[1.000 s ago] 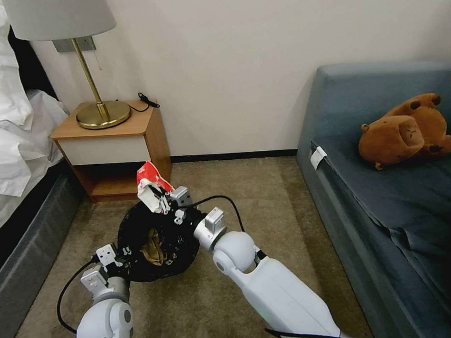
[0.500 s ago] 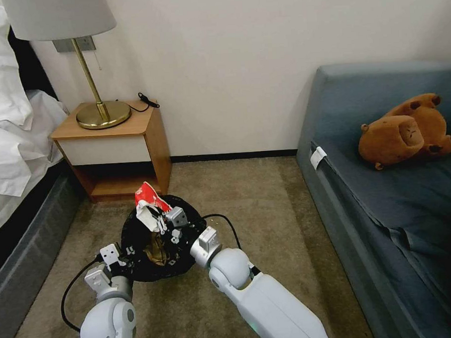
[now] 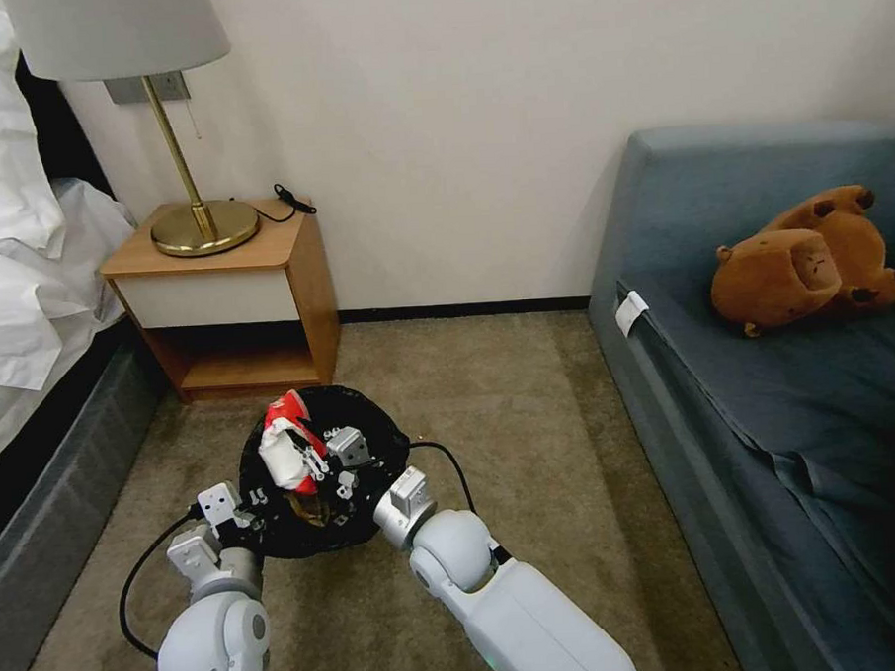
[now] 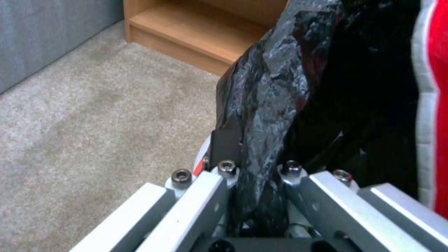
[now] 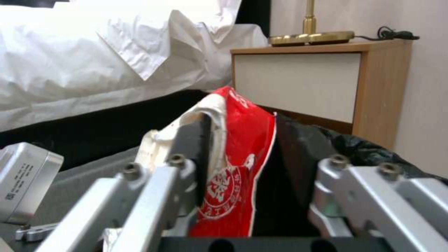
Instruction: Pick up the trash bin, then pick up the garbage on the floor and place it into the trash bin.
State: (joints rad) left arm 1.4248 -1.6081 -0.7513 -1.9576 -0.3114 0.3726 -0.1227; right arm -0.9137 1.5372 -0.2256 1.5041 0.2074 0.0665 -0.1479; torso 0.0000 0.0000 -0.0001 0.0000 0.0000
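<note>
The trash bin point(image 3: 370, 423), lined with a crinkled black bag, hangs low over the carpet in the head view. My left gripper point(image 3: 249, 504) is shut on its near rim; the left wrist view shows the black bag point(image 4: 280, 87) pinched in the left gripper point(image 4: 259, 168). My right gripper point(image 3: 317, 465) reaches over the bin's mouth, opening around a piece of garbage, the red-white crumpled wrapper point(image 3: 282, 447). That wrapper point(image 5: 243, 140) stands upright between the pads in the right wrist view, over the bin's rim point(image 5: 369, 150). A crumpled brown paper point(image 3: 312, 508) lies inside the bin.
A wooden nightstand point(image 3: 223, 286) with a brass lamp point(image 3: 203, 225) stands just behind the bin. The bed point(image 3: 21, 295) runs along the left. A blue sofa point(image 3: 766, 381) with a brown plush toy point(image 3: 800, 261) is on the right. Bare carpet point(image 3: 530, 421) lies between.
My right gripper has come down and back toward me with the wrapper, from above the bin's far rim into its mouth. The bin has shifted slightly to the right.
</note>
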